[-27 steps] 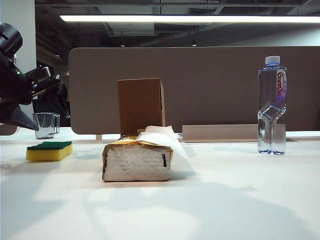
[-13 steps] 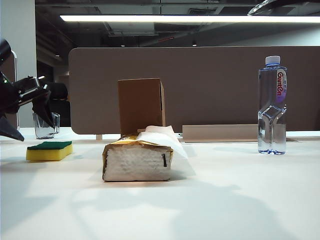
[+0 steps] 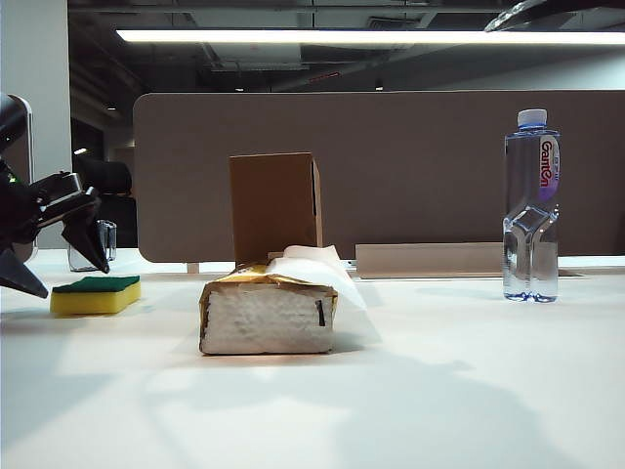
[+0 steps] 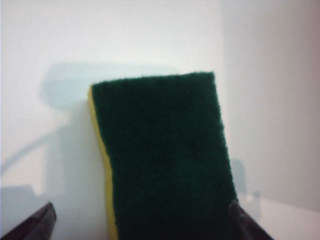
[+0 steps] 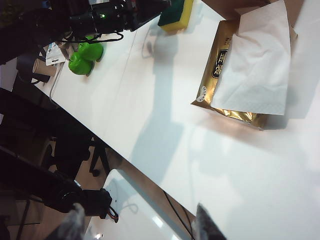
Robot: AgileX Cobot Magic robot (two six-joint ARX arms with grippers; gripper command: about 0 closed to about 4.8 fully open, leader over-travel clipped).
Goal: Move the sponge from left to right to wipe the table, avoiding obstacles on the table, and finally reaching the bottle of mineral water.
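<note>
Sponge [image 3: 96, 294] lies just beneath the spread left gripper [image 3: 59, 262].

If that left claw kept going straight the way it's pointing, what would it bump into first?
Most likely the sponge: the left gripper hangs open, its fingers either side of the sponge's green top. Its height above the sponge is unclear.

A clear glass cup [image 3: 90, 246] stands at the far left near a grey partition panel [image 3: 391, 166] that runs along the back edge with a low beige strip [image 3: 430, 259] at its foot, a ceiling light bar [image 3: 371, 36] glows overhead, and two green objects [image 5: 85, 56] sit near the edge.
</note>
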